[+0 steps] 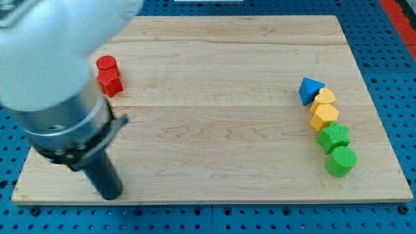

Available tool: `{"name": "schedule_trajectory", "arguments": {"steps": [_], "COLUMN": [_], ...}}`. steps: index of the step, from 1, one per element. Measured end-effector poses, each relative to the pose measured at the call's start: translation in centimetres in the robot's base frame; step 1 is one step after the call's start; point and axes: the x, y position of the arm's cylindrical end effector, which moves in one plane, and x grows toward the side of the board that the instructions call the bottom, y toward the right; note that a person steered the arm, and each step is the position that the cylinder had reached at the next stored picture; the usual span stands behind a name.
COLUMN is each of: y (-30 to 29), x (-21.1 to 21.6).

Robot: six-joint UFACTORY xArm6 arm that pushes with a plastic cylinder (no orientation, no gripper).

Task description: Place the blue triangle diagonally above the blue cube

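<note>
The blue triangle (311, 90) is sitting near the view's right edge of the counter (221, 130), at the top of a short, slightly curving line of blocks. Just below it and touching it, a yellow block (324, 99) is lying, then a second yellow block (324, 117), the first looking heart-shaped, the second many-sided. Below those a green block (334, 138) with notched sides is following, and a green cylinder (341, 160) is closing the line near the view's bottom right. The blue cube named in the task is mostly hidden behind the arm.

To the view's left of the triangle the pale wooden planks are lying bare across the whole middle, giving wide room that way; toward the right edge only a narrow strip of wood is remaining. The blocks are looking like smooth matte plastic.

Well apart, near the view's top left, a red cylinder (106, 64) is touching a red block (111, 83) just below it.

The big blurred arm is filling the view's left. My tip (109, 193) is resting near the bottom left edge, close to the blue cube. There are no fingers on this rod, and it is holding nothing.
</note>
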Motion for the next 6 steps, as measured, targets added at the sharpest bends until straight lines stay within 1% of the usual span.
{"name": "schedule_trajectory", "arguments": {"steps": [1,2,3,5,6], "y": [-1.8,-0.6,8.7,26.5,32.1], "x": [-2.8,-3.9,-7.0,-22.0,-25.1]}}
